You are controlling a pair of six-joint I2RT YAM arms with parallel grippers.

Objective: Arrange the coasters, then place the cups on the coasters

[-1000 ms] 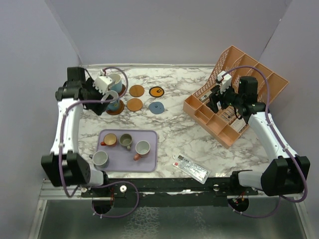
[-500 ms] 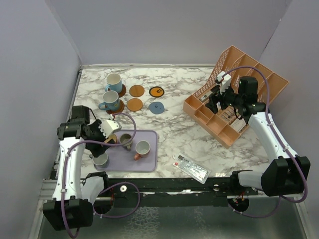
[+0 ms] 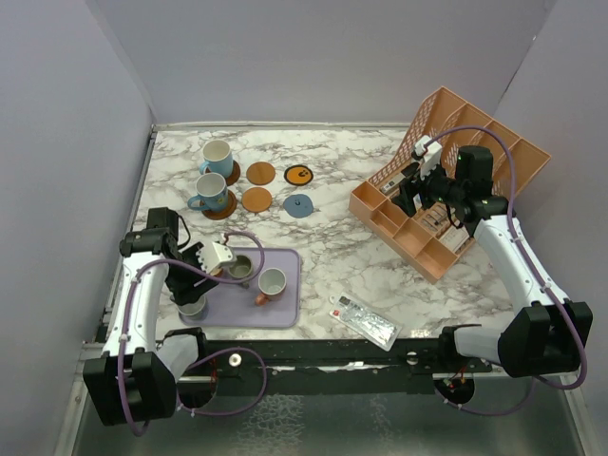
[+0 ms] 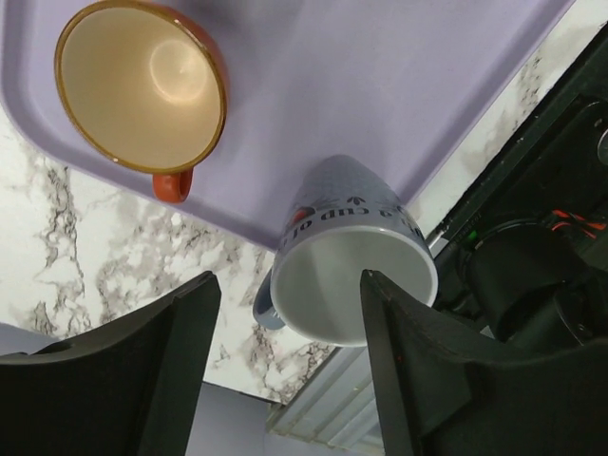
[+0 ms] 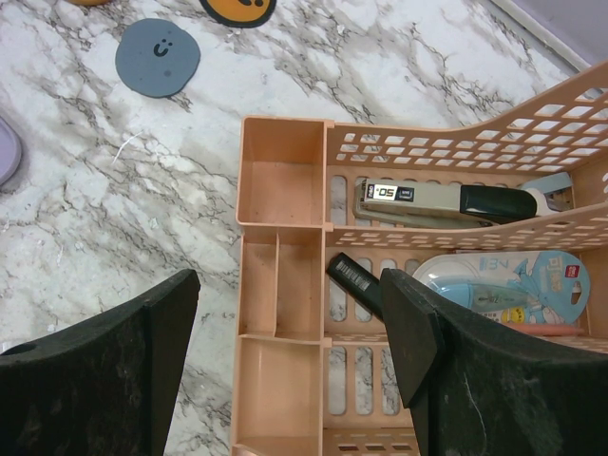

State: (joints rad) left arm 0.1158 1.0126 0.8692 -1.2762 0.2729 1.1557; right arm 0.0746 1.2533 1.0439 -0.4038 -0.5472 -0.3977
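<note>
Seen from above, the job looks about a third done. Six coasters lie in a block at the far left of the marble table [image 3: 332, 247]. Two light blue cups [image 3: 211, 193] already sit on the dark brown coasters [image 3: 226, 211]. The tan-orange coasters [image 3: 260, 173], the black-marked orange coaster [image 3: 299, 174] and the grey-blue coaster [image 3: 299, 205] are bare.

Four cups wait at the lavender tray [image 3: 285, 309]: the olive cup [image 3: 239, 268], the salmon-handled cup [image 3: 272, 282], the orange cup (hidden under the wrist here) and the grey-white mug [image 3: 193, 304] at the tray's left edge. The left gripper [image 3: 198, 283] hangs over that mug. The right gripper [image 3: 408, 195] hovers over the orange organiser [image 3: 446, 190], well apart from the cups. A flat packet [image 3: 364, 321] lies near the front edge, away from the coasters.

In the left wrist view, the fingers [image 4: 142, 370] are spread to either side of one wall of the grey-white mug, mouth up at the tray's rim. A gap shows on one side, so I judge nothing is gripped yet. The orange cup stands near on the tray and could be nudged on the lift.

In the right wrist view, the fingers [image 5: 114, 380] are parted and empty above the organiser's compartments, which hold a stapler [image 5: 446, 199].
</note>
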